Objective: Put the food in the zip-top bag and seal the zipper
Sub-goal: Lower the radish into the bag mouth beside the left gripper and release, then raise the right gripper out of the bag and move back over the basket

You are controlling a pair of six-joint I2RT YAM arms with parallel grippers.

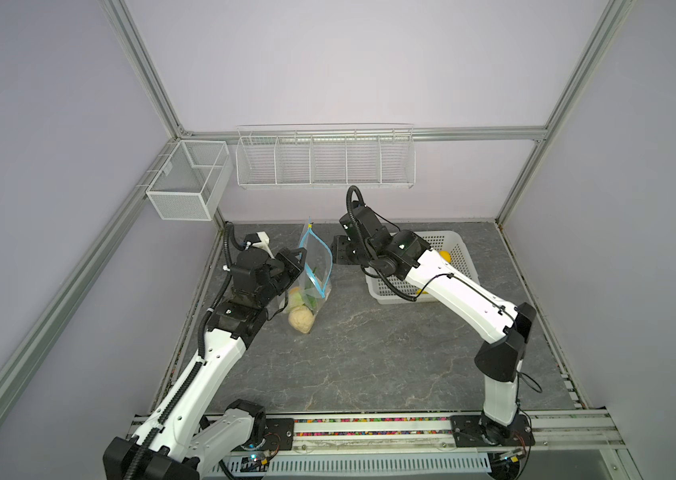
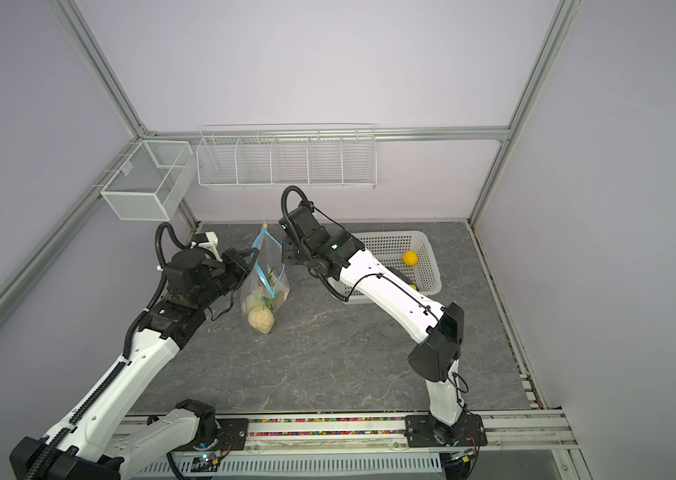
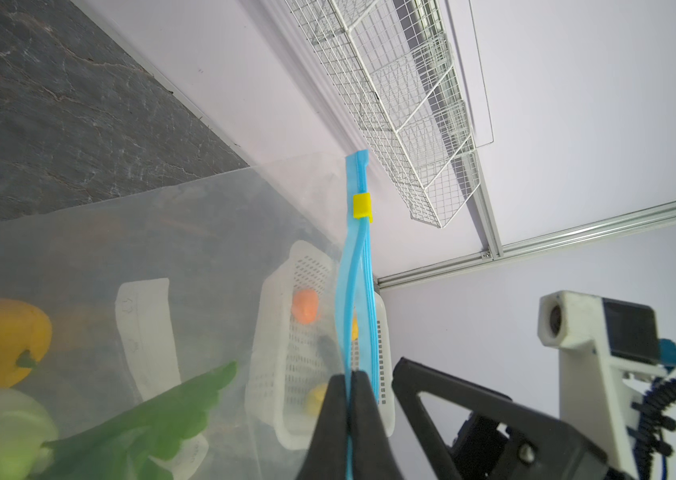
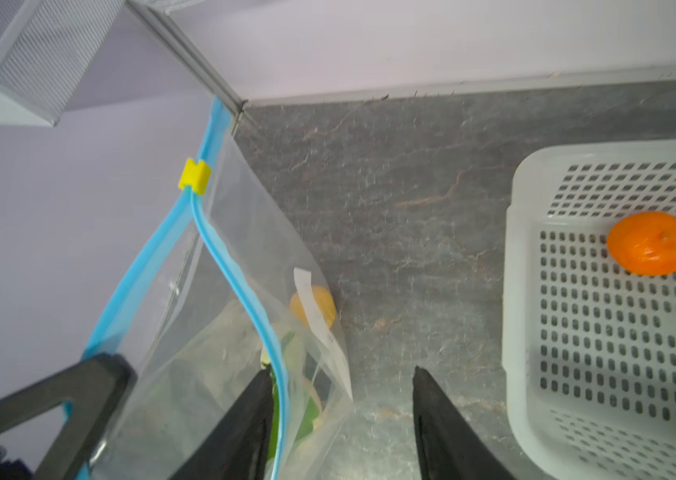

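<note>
Two tools were at the mouth of the zip-top bag (image 1: 317,257): the left tool (image 3: 347,376) clamped one zipper (image 3: 353,270) lip; the right tool (image 4: 340,370) stood apart, straddling the other lip. Below them, beige and green food (image 1: 301,320) sat in the bag on the worktop (image 4: 390,199); beside the right tool, an orange (image 4: 649,243) lay in the basket (image 4: 523,291).

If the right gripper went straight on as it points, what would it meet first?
Likely the zip-top bag, near its blue zipper; the open right gripper sits right beside it. Depth is unclear.

White basket (image 1: 448,243), wire rack (image 1: 325,162), mesh bin (image 1: 180,201).
</note>
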